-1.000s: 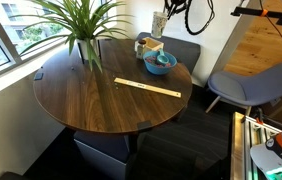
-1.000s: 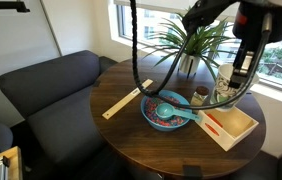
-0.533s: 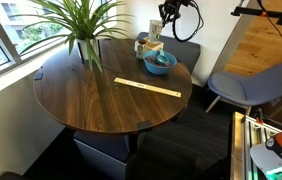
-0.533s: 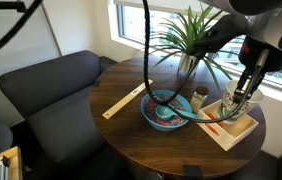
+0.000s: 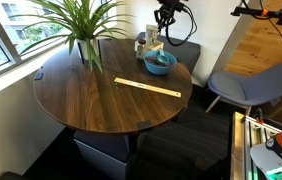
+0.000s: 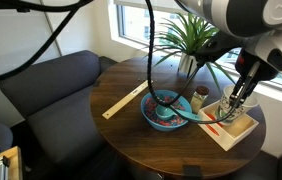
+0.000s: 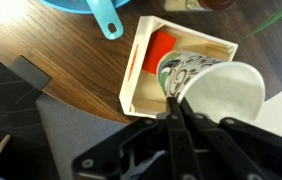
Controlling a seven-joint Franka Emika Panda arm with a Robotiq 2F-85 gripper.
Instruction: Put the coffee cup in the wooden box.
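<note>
A cream-white, green-patterned coffee cup tilts mouth-outward over the low-sided, light tan wooden box at the table's edge.

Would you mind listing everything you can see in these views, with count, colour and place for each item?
Round table: one, dark brown wood, centre of the scene.
Potted plant: one, green, on the table by the window.
Wooden strip: one, light tan, flat on the table beside the bowl.
Blue bowl: one, blue, between strip and box; a blue utensil lies in it.
Wooden box: one, light tan, at the table edge, with something red-orange inside.
Coffee cup: one, cream-white with green-grey pattern, tilted over the box.
Sofa: one, dark grey, beside the table.
Chair: one, grey-blue, off to the side.
Gripper: one, black, closed on the cup's rim.
</note>
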